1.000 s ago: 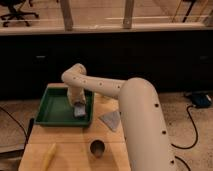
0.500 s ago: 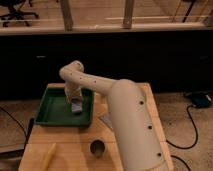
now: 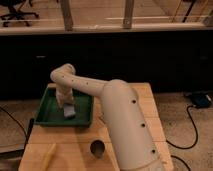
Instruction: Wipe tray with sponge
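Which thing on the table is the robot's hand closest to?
The pale sponge inside the green tray, just below the gripper; the yellow stick and dark cup lie outside it.

No readable text — none anywhere

One tray, one sponge, one gripper

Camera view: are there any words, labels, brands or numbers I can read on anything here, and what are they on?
None: no readable text shows on the tray, the sponge, the arm or the table.
The hand is low in the tray, at the sponge, and bears no visible marking.
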`<state>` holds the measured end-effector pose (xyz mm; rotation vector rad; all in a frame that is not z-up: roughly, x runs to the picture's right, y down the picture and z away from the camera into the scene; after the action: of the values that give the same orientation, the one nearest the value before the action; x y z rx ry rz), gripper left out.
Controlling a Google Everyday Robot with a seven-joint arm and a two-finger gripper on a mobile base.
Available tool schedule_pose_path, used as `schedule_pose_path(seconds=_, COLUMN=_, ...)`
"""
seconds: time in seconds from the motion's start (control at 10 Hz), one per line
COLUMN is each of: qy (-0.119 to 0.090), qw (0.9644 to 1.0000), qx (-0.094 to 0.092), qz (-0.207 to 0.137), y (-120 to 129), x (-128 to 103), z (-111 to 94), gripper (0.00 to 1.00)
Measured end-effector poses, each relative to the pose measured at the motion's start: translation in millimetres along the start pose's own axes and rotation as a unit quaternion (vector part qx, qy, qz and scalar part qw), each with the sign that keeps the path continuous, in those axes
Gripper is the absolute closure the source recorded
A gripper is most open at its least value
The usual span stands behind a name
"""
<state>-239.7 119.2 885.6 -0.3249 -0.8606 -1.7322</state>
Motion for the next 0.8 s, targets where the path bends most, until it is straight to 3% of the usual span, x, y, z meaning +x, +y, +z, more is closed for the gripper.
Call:
schedule_pose_path(seconds=0.4, qy=0.020, qw=0.9978, qx=-0.010, qz=0.062, y=48.7, x=-23.1, z=-16.9, gripper=1.00)
schedule_pose_path(seconds=0.6, qy=0.027, qw=0.9961, qx=-0.020, qz=0.082, y=67.0, x=-7.8, z=-21.5, gripper=1.00)
schedule_pose_path(seconds=0.8, qy=0.028, qw=0.9964, qx=-0.026, qz=0.076, y=71.6, x=18.2, z=-23.7, gripper=1.00)
